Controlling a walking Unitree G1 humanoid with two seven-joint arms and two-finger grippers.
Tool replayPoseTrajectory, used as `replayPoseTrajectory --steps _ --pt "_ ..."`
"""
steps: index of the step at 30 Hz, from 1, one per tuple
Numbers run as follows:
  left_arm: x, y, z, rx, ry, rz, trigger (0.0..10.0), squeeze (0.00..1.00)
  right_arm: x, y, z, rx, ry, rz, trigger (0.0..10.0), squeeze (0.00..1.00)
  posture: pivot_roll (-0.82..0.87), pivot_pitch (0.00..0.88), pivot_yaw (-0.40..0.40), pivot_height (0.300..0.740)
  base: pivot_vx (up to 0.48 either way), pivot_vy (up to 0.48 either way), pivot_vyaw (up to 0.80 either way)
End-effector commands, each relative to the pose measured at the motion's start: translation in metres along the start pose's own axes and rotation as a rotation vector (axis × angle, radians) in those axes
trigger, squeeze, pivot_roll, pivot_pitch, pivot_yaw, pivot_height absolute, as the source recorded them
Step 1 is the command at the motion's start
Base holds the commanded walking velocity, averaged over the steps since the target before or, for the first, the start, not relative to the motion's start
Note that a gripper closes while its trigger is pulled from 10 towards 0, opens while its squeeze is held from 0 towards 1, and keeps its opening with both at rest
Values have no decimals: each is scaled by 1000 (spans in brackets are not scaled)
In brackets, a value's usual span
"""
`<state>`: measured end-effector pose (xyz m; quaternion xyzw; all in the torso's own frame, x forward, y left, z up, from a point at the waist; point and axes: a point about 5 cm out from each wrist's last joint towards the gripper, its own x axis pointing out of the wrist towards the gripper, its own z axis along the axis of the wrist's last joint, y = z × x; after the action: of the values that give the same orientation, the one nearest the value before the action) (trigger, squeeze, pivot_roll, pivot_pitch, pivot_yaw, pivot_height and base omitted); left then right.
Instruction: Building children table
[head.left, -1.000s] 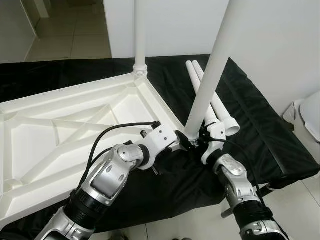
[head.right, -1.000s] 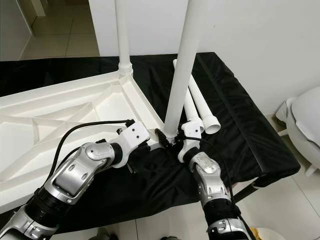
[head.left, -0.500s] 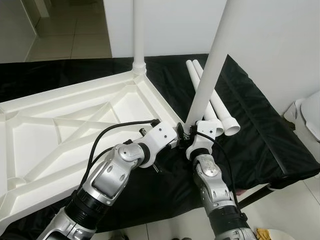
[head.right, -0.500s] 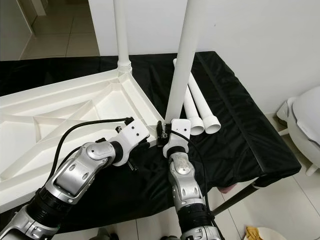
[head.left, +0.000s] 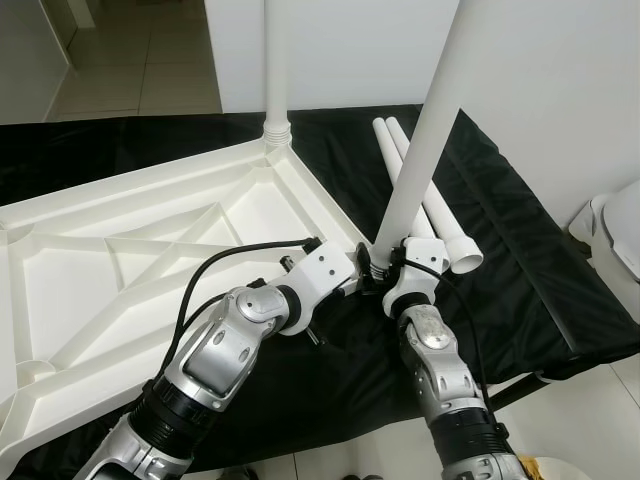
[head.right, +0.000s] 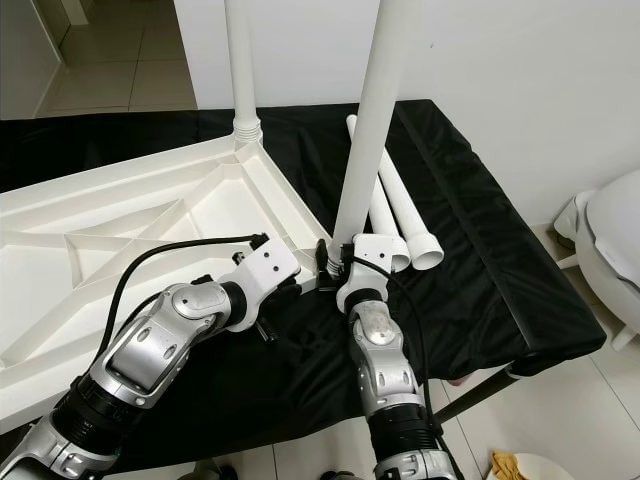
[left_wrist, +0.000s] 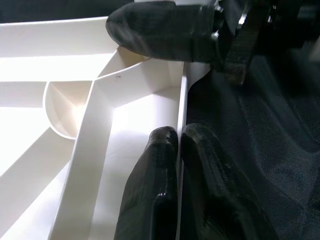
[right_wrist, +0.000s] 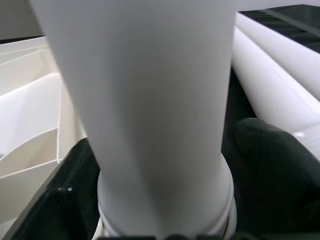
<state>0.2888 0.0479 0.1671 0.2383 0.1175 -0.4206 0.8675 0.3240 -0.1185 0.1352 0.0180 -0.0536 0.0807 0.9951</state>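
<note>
A white tabletop (head.left: 150, 260) lies upside down on a black cloth, with one white leg (head.left: 275, 70) standing in its far corner. A second leg (head.left: 420, 150) leans over the near right corner. My right gripper (head.left: 385, 272) is open around the foot of this leg (right_wrist: 150, 100), a black finger (right_wrist: 270, 160) on either side. My left gripper (head.left: 358, 282) is beside it, its fingers (left_wrist: 160, 165) pinched shut on the tabletop's thin rim (left_wrist: 182, 100) close to the corner socket. Two loose legs (head.left: 440, 215) lie side by side on the cloth to the right.
The black cloth (head.left: 520, 260) covers a low stand whose right edge drops to tiled floor. A white rounded fixture (head.left: 615, 225) stands at the far right. A white wall rises behind, with a doorway at the back left.
My right forearm has swung in to the left under the leaning leg and settled slightly back to the right, while its gripper stays at the leg's foot. The left gripper has kept its hold.
</note>
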Motion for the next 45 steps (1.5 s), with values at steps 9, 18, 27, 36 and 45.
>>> replayPoseTrajectory --steps 9,18,27,36,45 --pt "-1 1 1 8 5 -6 10000 0 0 -16 7 -86 -13 248 10000 0 -5 116 2 740 0 0 0" --pt "-1 3 2 14 3 -3 10000 0 -3 -28 7 -117 7 440 10000 0 -4 108 4 740 0 0 0" --pt "-1 5 3 18 2 0 10000 0 -8 -45 -13 -86 104 564 9725 0 3 102 11 740 0 0 0" --pt "-2 5 4 23 1 -6 10000 0 -1 -53 -16 -120 124 565 10000 0 2 96 19 740 0 0 0" --pt "-1 3 5 29 -1 -17 10000 0 9 -49 -15 -121 96 576 10000 0 7 94 14 740 0 0 0"
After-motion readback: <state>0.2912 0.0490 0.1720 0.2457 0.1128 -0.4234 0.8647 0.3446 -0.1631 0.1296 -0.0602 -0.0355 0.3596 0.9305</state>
